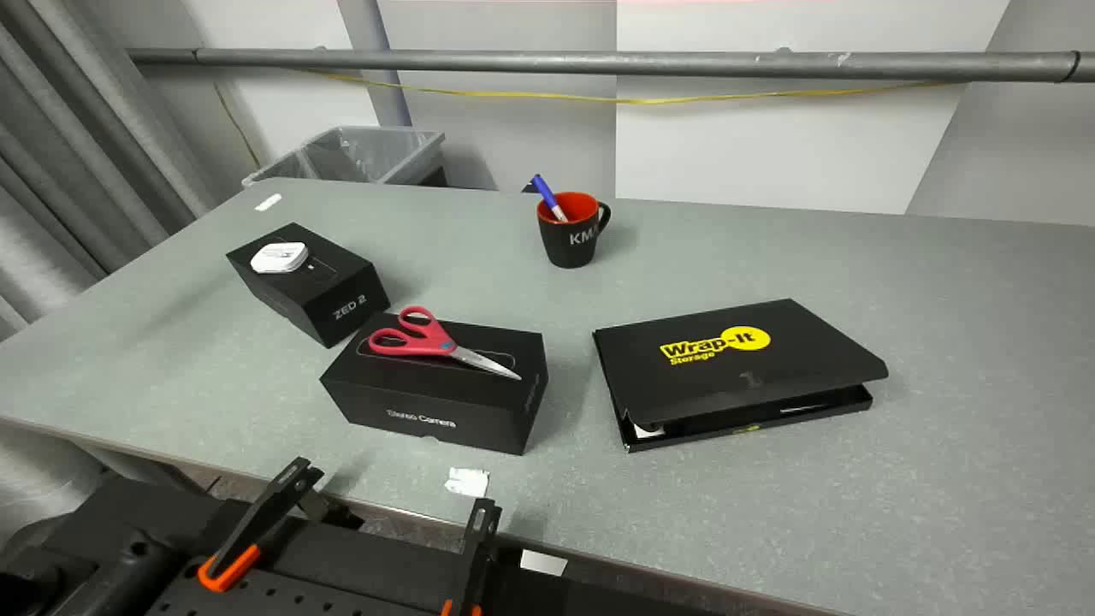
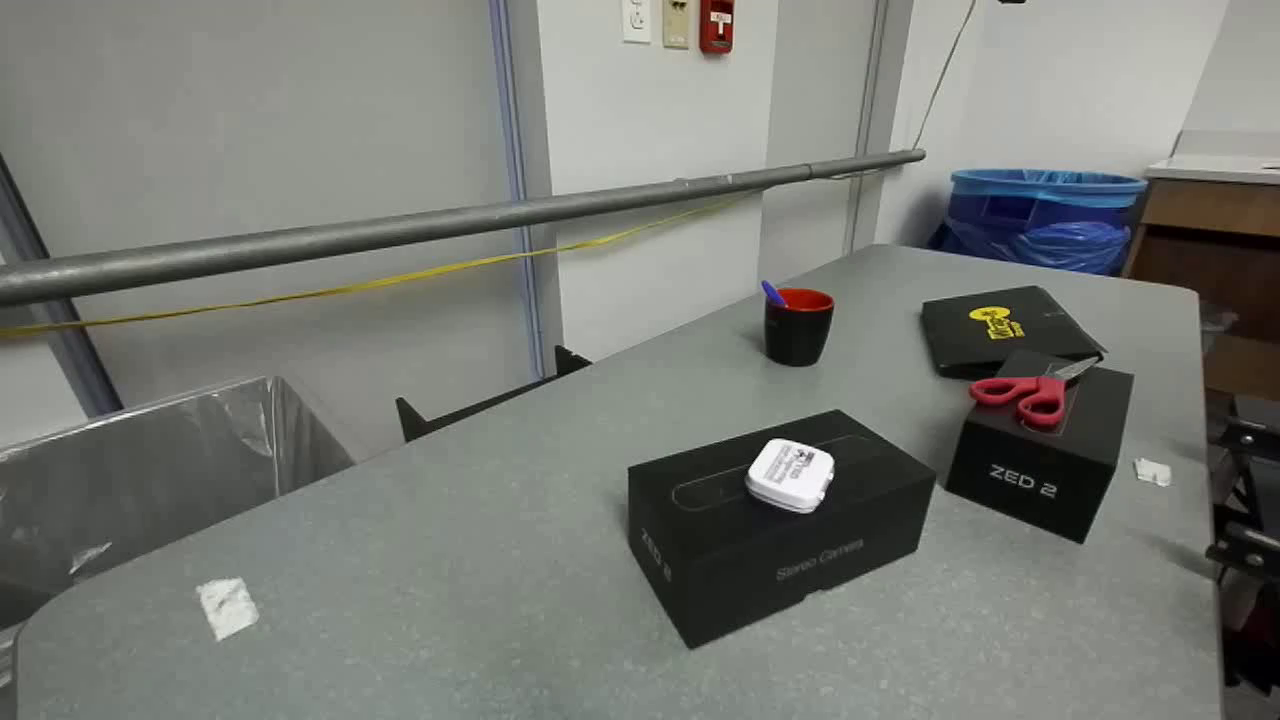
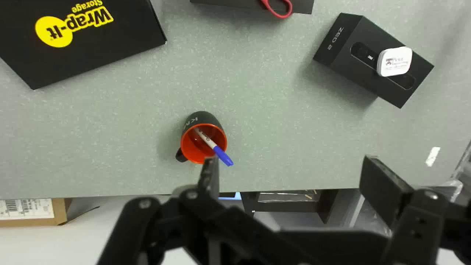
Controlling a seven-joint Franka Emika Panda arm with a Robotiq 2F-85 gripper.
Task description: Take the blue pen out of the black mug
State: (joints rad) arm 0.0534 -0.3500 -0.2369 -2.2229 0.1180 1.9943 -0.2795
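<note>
The black mug (image 1: pixel 569 246) stands upright on the grey table toward its back edge, its red inside showing in both exterior views (image 2: pixel 797 338). The blue pen (image 1: pixel 549 198) leans in it, its blue capped end sticking out over the rim (image 2: pixel 772 293). In the wrist view the mug (image 3: pixel 203 117) and pen (image 3: pixel 223 155) are left of centre, the white barrel running down into the mug. My gripper (image 3: pixel 289 161) is wide open and empty. Its left finger appears just below the pen's cap and mug rim, with no visible contact. The gripper is out of both exterior views.
A black box with red-handled scissors (image 1: pixel 415 335) and another black box with a white case (image 1: pixel 280 257) stand on the table. A flat black Wrap-It box (image 1: pixel 736 359) lies nearby. A grey pipe (image 1: pixel 684 62) runs behind the table's back edge, near a bin (image 1: pixel 359 154).
</note>
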